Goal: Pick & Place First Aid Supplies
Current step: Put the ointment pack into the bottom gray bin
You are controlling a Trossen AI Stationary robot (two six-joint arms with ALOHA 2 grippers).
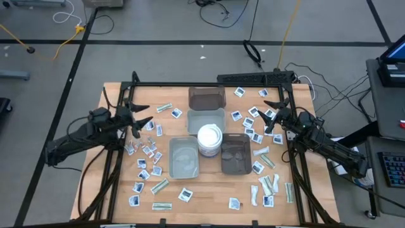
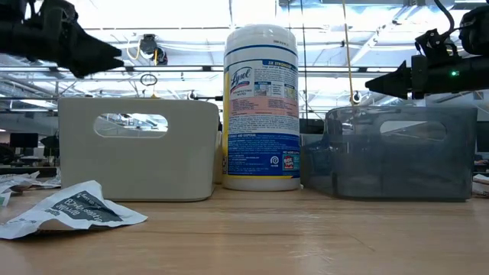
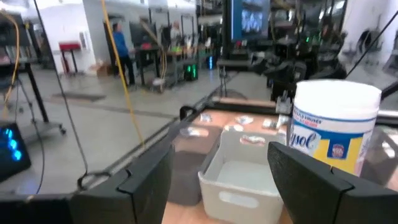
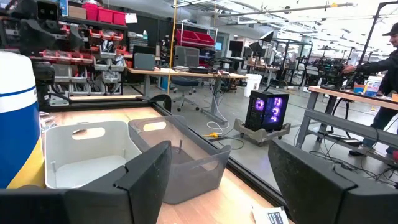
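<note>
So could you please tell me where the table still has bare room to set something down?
Bare wood shows along the table's far-left corner beyond the left tool, and on the near edge below the grey trays, around the middle. The first aid supplies crowd both sides; the white tub and trays fill the centre.

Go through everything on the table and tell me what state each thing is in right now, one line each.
left gripper: open, holding nothing, raised over the left packets.
right gripper: open, holding nothing, raised over the right packets.
first aid packets: scattered flat on the table, none visibly in a tray.
wipes tub: upright, lid shut.
four trays: upright, looking empty.
</note>
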